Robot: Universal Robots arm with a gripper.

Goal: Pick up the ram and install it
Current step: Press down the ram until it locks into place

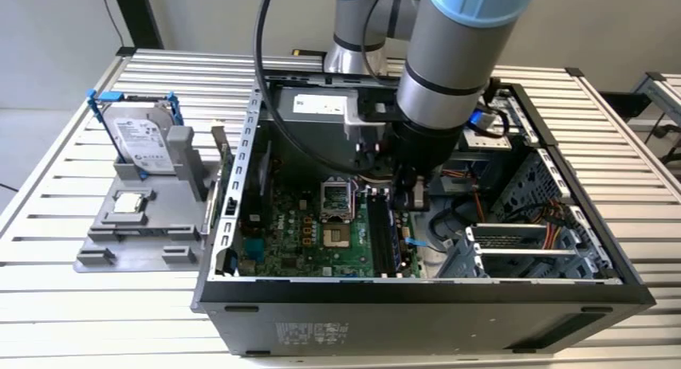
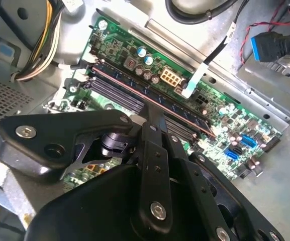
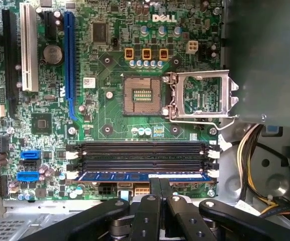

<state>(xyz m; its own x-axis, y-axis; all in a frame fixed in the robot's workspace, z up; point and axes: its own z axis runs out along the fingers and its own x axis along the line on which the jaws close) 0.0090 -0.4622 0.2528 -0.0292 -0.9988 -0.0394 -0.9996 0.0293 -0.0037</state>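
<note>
Right now I hang inside the open computer case [image 1: 426, 293], my gripper [image 1: 413, 195] lowered over the motherboard [image 3: 109, 115] at the bank of long black memory slots [image 3: 142, 150]. The ram [image 3: 145, 176] lies along the outermost of those slots, its bluish strip running nearly the whole length between the white end latches [image 3: 214, 174]; in the second wrist view it reads as a dark stick [image 2: 150, 98] standing on edge in the slot. It sits there because that is where the task wants it, lined up with the slot so the contacts can go straight down.

My fingers [image 3: 160, 188] come together in a narrow line directly above the middle of the stick. I judge them closed, or very nearly so, with the tips at the ram's upper edge, but I cannot tell whether they clamp it, press on it, or merely hover just over it. Centred like this, any push would spread evenly toward both latches.

Off to the exterior view's left, a silver hard drive [image 1: 142, 135] stands upright in a grey fixture [image 1: 139, 233] on the slatted table [image 1: 64, 305], well apart from my work.
</note>
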